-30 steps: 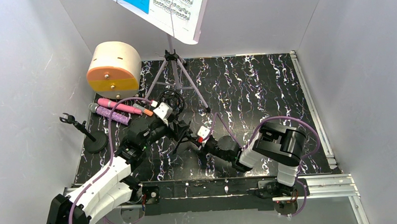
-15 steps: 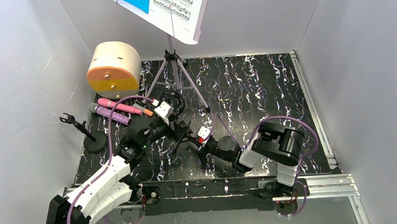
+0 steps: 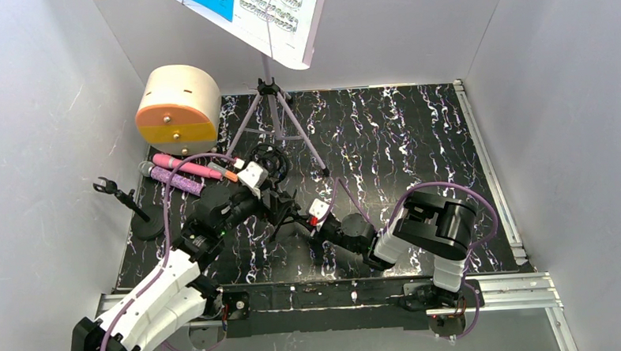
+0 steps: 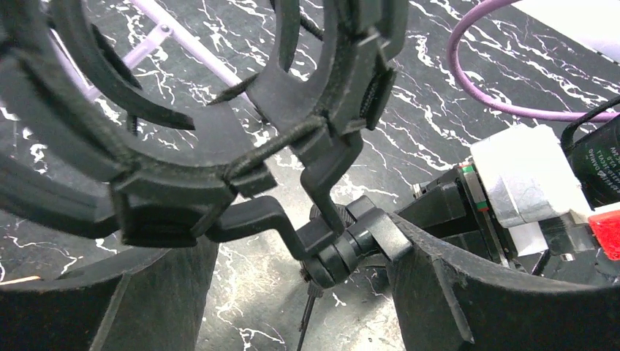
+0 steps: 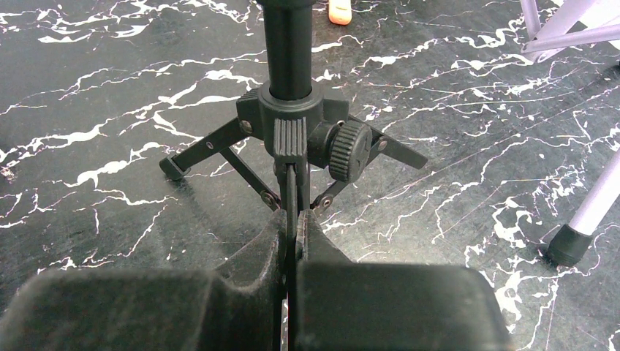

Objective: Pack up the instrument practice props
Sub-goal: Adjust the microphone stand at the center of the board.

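R hand (image 5: 292, 228) tight on tripod (image 5: 291, 139) leg; L hand (image 4: 292, 292) wide, black ring mount (image 4: 172, 194) joint btw.

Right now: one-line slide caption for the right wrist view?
Right gripper shut on one leg of the black tripod, marbled table behind; lilac music stand leg at right.

1. A robot test cell in a lab, not a home or a shop.
2. Plain white walls (image 3: 44, 116) box in a black marbled table (image 3: 400, 132).
3. Aluminium rails (image 3: 498, 282) run along its near and right edges, and two cabled robot arms (image 3: 162, 289) are bolted at the near edge.
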Tool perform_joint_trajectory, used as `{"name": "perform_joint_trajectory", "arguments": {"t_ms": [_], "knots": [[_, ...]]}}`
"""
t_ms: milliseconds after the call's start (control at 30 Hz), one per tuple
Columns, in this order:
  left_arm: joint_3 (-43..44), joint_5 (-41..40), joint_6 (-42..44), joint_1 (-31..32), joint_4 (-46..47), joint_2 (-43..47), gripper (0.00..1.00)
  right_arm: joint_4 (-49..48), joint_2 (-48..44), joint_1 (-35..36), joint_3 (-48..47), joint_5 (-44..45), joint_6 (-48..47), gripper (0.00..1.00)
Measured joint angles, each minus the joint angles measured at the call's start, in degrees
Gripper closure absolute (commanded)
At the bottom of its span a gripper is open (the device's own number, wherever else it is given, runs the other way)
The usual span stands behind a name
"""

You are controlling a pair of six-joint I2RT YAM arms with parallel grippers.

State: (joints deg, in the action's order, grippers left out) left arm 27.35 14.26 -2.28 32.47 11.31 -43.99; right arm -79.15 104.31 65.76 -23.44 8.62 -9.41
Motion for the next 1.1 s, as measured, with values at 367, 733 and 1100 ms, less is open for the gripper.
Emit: {"name": "perform_joint_trajectory", "arguments": {"t_ms": [367,733,1100], "knots": [[-0.57,-0.28,1.25,-0.09,0.83,4.98,0.24,-0.33,0.22,0.00,0.04,0.11,0.17,0.99],[-0.57,0.37,2.95,-0.09,-0.90,-1.20,0.46,-0.50,0.31,0.00,0.11,0.22,0.22,0.99],[-0.26,4.17,3.34,0.35,-0.22,-2.99,1.00,-1.16,0.57,0.00,0.44,0.68,0.92,0.71]]}}
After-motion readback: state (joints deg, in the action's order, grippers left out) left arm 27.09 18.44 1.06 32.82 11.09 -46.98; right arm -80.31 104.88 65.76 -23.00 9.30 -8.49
